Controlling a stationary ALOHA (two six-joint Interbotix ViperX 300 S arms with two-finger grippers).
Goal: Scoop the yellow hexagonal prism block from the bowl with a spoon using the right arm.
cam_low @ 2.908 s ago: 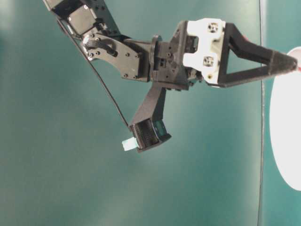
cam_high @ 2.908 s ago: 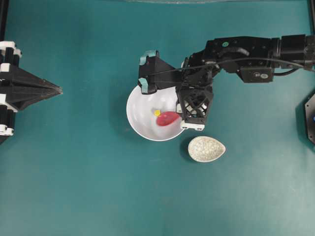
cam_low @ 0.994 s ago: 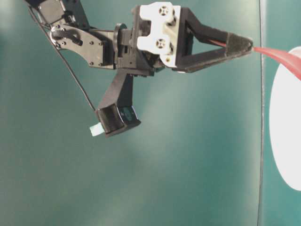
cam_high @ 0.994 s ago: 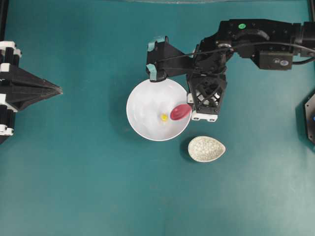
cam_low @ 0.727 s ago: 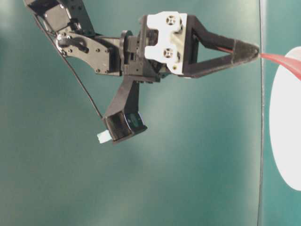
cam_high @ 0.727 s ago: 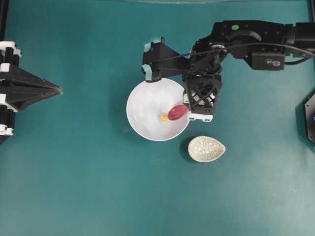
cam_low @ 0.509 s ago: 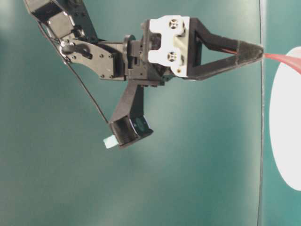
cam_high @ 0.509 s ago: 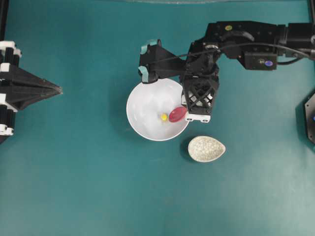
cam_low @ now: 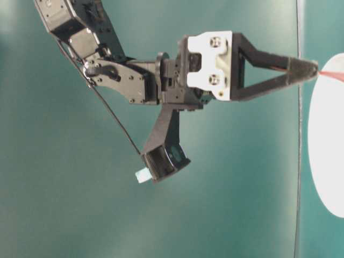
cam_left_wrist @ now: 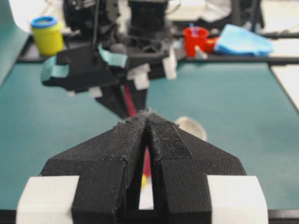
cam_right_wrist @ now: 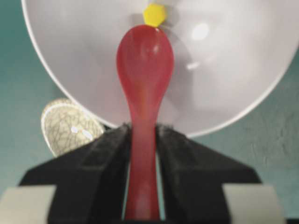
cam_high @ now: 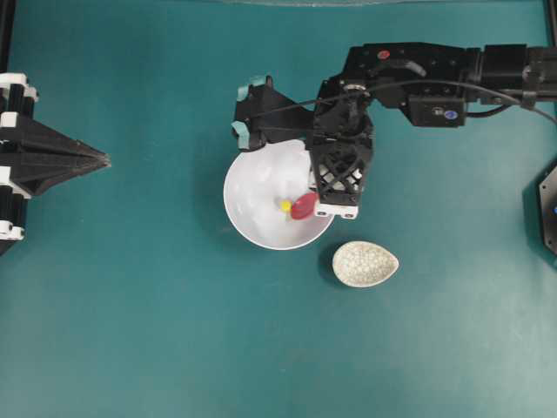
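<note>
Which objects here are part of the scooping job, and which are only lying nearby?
Part of the job:
- yellow block
- white bowl
- red spoon
- right gripper, shut on the spoon handle

Only nearby:
- speckled spoon rest
- left gripper, parked and shut

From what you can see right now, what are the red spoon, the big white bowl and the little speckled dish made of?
The glossy red-pink soup spoon looks like plastic or glazed ceramic: smooth, shiny, slightly translucent at the edges. The large round white bowl shows soft highlights on a plain surface, so it is glazed ceramic or melamine; I cannot tell which. The small teardrop-shaped dish looks like ceramic with a grey crackle glaze.
</note>
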